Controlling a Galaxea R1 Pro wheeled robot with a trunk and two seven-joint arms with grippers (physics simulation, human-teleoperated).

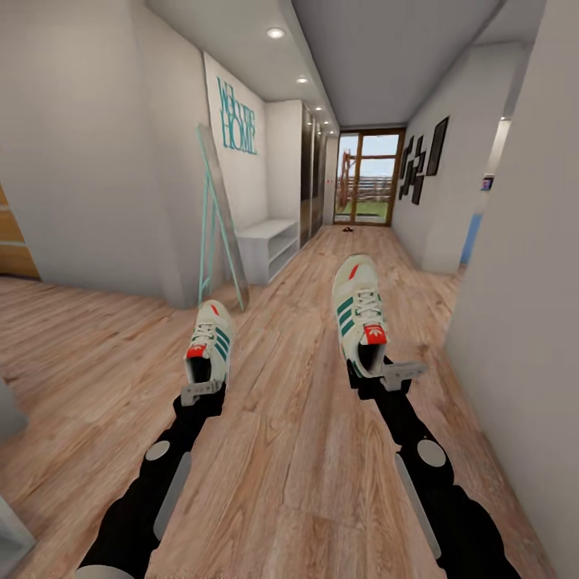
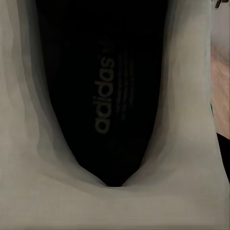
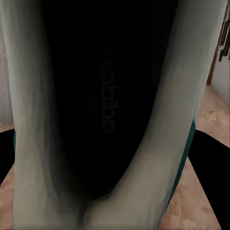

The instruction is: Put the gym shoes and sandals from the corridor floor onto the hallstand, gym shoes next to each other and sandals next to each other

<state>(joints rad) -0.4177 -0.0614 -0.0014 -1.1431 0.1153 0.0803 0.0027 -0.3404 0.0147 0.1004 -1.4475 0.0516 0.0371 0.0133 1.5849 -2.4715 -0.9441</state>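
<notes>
I hold one cream-white gym shoe with green stripes in each hand above the corridor floor [image 1: 289,450]. My left gripper [image 1: 201,392] is shut on the heel of the left gym shoe [image 1: 211,342]; its dark insole [image 2: 108,96] shows close up in the left wrist view. At the heel of the right gym shoe [image 1: 359,314], my right gripper [image 1: 378,376] is shut, and the shoe's dark inside [image 3: 103,105] faces the right wrist camera. The white hallstand [image 1: 268,245] stands ahead against the left wall. Two small dark sandals [image 1: 347,229] lie far down the corridor near the glass door.
A tall mirror with a teal frame [image 1: 221,221] leans on the left wall before the hallstand. A white wall [image 1: 523,305] runs close along my right. A wardrobe [image 1: 310,181] stands beyond the hallstand, and a glass door [image 1: 368,178] ends the corridor.
</notes>
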